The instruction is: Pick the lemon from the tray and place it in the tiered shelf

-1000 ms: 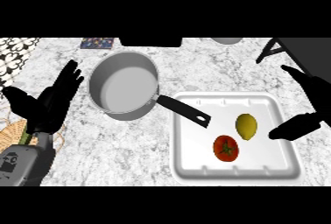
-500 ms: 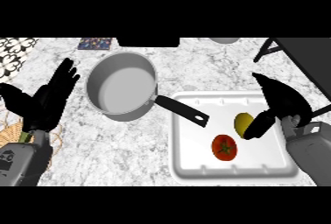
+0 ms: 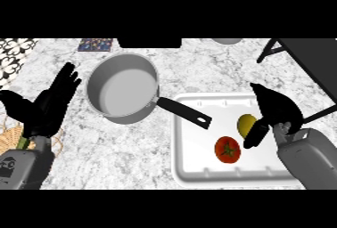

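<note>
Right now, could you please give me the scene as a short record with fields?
tray: white tray on the counter, at the right
lemon: lemon in the tray, next to the right hand
tomato: tomato in the tray, nearer than the lemon
pan: grey pan, handle over the tray's rim
right hand: right hand over the tray, thumb beside the lemon
left hand: left hand open, at the left

No words, numbers, labels or brand marks can be read anywhere. The small patterned card (image 3: 96,44) lying on the table (image 3: 118,147) beyond the pan (image 3: 124,88) carries only a coloured design, too indistinct to make out as writing.
</note>
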Available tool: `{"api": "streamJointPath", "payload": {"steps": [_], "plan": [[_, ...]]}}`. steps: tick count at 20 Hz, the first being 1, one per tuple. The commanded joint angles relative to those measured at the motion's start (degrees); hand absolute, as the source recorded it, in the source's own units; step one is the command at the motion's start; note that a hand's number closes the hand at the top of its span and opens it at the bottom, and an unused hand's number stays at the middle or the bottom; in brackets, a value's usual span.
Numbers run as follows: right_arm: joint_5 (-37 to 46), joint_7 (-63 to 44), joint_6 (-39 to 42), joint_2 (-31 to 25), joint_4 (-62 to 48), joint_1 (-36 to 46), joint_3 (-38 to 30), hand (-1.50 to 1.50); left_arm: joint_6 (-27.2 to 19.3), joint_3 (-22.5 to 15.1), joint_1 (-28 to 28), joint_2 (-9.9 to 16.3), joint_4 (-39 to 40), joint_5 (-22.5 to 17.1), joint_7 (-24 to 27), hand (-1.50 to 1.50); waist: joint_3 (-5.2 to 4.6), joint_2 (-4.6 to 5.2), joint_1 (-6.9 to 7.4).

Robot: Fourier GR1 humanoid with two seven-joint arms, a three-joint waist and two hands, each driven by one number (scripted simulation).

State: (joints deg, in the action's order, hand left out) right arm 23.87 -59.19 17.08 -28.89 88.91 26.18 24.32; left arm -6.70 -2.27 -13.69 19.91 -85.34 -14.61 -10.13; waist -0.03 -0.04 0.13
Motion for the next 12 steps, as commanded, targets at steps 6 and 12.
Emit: {"api": "streamJointPath", "payload": {"steps": [6,12], "plan": [[4.4,-1.8,4.2,3.5,-4.5,-0.8,-2.3,-1.50,1.4,2.4,-1.3,-1.9,3.5,1.3,2.3,0.00,0.01,0.07,-0.10],[11.0,0.1,0.6,9.1,-5.0,-3.8,-2.9,-1.50,3.0,3.7,-3.7,-2.7,5.3,2.2,0.3,0.00,0.02,0.09,-0.14]]}}
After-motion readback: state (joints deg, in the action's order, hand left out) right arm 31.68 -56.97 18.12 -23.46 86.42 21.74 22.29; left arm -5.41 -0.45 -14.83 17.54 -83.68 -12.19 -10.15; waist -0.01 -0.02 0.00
